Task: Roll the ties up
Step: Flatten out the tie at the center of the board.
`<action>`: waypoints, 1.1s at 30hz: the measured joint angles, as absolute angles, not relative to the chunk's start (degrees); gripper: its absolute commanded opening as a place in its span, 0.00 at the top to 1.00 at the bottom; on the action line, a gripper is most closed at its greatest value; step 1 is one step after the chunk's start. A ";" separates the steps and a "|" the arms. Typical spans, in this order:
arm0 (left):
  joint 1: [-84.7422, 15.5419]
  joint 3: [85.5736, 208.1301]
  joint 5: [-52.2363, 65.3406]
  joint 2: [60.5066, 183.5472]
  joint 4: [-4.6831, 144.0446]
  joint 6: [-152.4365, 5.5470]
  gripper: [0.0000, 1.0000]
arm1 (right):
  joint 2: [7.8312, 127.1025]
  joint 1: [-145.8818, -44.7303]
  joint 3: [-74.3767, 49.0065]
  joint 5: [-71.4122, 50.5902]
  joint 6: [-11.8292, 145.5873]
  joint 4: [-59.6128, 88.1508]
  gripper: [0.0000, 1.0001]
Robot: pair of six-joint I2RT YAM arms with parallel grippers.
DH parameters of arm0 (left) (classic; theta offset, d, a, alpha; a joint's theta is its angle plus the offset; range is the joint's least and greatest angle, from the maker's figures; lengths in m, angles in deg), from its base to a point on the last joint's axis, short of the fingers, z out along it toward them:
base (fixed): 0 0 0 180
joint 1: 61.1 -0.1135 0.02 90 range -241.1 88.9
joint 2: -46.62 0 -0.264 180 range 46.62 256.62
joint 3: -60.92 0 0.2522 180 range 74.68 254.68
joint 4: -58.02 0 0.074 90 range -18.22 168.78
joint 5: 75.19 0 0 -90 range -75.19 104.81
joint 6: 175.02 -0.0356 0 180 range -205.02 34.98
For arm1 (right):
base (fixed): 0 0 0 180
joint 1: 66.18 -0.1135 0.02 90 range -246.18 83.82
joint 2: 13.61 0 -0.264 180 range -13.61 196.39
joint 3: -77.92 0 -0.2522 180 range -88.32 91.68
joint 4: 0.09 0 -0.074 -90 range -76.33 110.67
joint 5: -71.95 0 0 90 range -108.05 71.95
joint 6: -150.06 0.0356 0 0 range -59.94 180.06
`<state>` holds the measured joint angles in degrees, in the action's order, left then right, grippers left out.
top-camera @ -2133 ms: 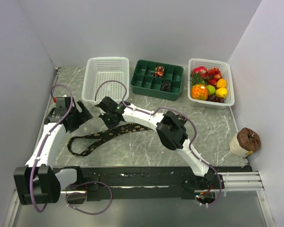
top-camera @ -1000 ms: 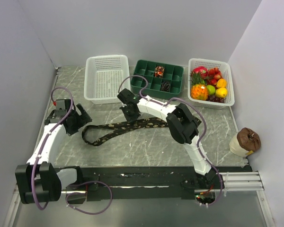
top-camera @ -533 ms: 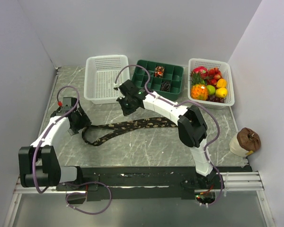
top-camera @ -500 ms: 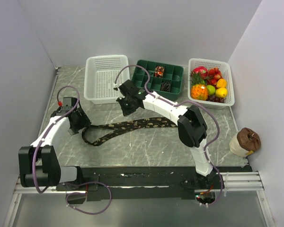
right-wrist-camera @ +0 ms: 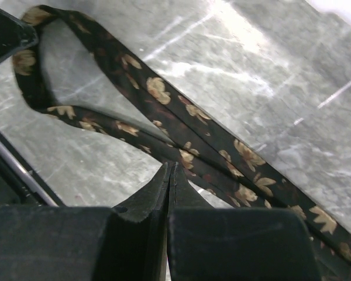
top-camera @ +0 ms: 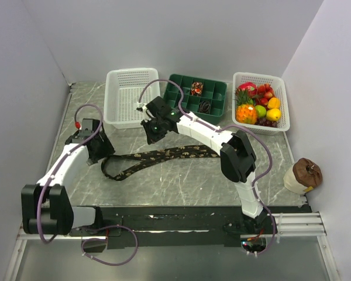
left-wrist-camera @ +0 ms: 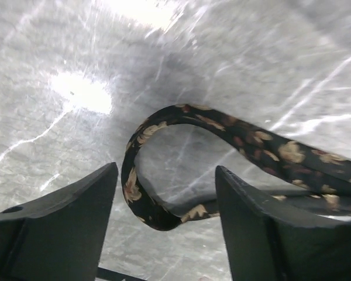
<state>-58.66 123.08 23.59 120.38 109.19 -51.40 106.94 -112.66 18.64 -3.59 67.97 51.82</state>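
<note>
1. The right gripper (top-camera: 152,131) has moved off the tie (top-camera: 164,156) and gone back toward the white basket (top-camera: 131,96). Its jaws are pressed together with nothing in them.
2. The tie has slid a bit to the right. It lies on the table (top-camera: 181,181), folded in two, with its bend at the left end.
3. The left gripper (top-camera: 101,152) has come in close to that bend. Its jaws have closed a little. They are apart, one finger on each side of the bend, and not pinching it.
4. Two small rolled ties (top-camera: 196,88) sit in the green tray (top-camera: 181,108) at the back.
5. I think the left gripper is getting ready to grab the bend and start the roll. This tie is not rolled at all yet.
</note>
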 measured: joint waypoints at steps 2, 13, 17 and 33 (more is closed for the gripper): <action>-58.66 123.89 23.57 119.26 109.48 -51.44 0.35 | 106.94 -112.66 18.94 -2.87 67.90 51.82 1.00; -57.70 126.78 22.41 130.15 110.70 -53.01 0.45 | 107.20 -112.81 19.67 0.73 67.83 51.85 1.00; -57.13 126.78 22.67 130.54 110.68 -53.21 0.54 | 107.70 -112.92 19.82 1.37 67.81 51.85 1.00; -60.63 126.82 21.91 123.42 110.61 -55.70 0.24 | 108.58 -116.88 17.98 2.33 64.62 45.46 0.77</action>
<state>-60.63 126.82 21.91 123.42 110.61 -55.70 108.58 -116.88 17.98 2.33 64.62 45.46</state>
